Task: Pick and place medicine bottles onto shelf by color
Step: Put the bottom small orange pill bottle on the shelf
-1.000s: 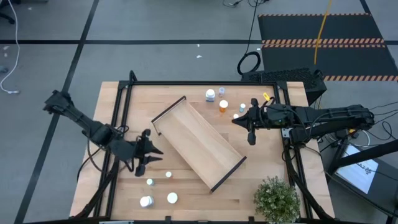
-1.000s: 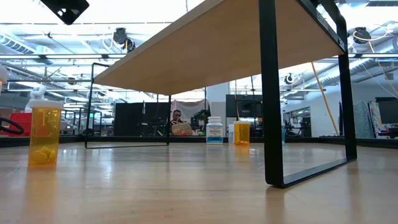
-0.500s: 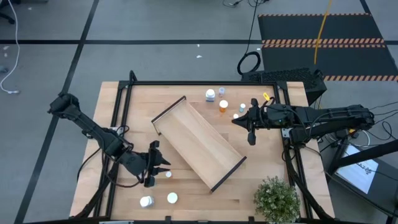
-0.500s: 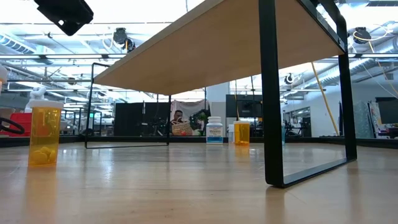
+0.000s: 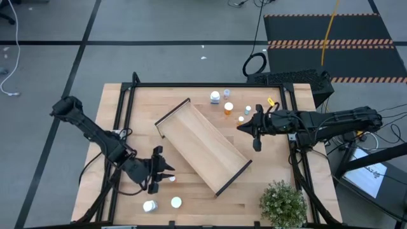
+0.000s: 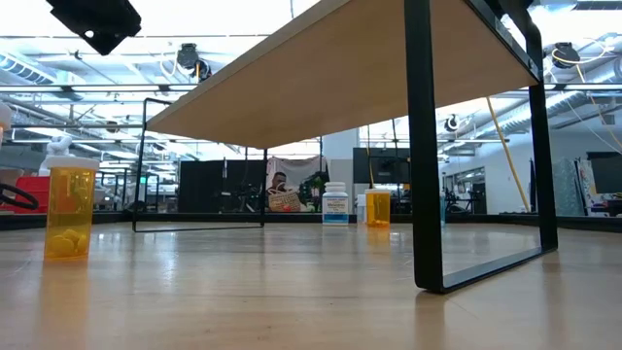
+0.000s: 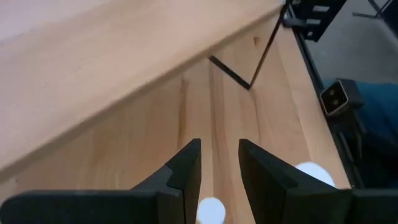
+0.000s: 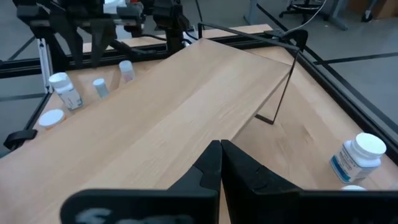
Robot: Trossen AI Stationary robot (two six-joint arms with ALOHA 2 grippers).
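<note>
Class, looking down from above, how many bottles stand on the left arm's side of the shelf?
3 bottles: one beside the left pincer, two near the table front edge; another may hide under the pincer.

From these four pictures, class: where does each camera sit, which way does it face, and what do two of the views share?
High view: above the table, looking straight down; both arms, left claw and right claw, flank the shelf.
Low view: at tabletop height, looking level under the shelf; an orange bottle stands near; part of the left claw visible.
Left wrist view: on the left arm, looking past its open claw at a white cap.
Right wrist view: on the right arm, looking past its shut claw across the shelf.
Shared: every view shows the shelf.
</note>
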